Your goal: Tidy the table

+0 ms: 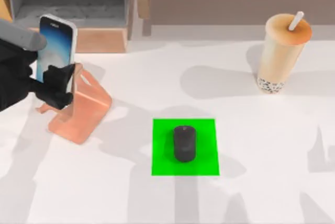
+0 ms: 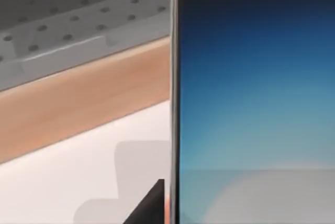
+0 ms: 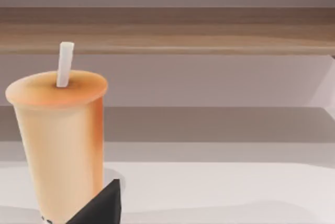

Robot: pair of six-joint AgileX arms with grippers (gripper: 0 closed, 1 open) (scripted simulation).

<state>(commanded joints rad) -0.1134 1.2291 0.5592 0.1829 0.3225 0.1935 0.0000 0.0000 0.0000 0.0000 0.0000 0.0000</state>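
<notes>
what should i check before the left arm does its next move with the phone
1. Left tool on the phone: ok, fingers either side of its lower part.
2. Phone seated in the orange stand: cannot tell, the tool hides the contact.
3. Phone upright, screen facing the left wrist camera: ok.
4. Shelf unit behind the phone, close: not ok for a backward move.
5. Dark mouse on the green patch: ok, apart from the stand.
6. Milk tea cup upright at the table's right: ok.
</notes>
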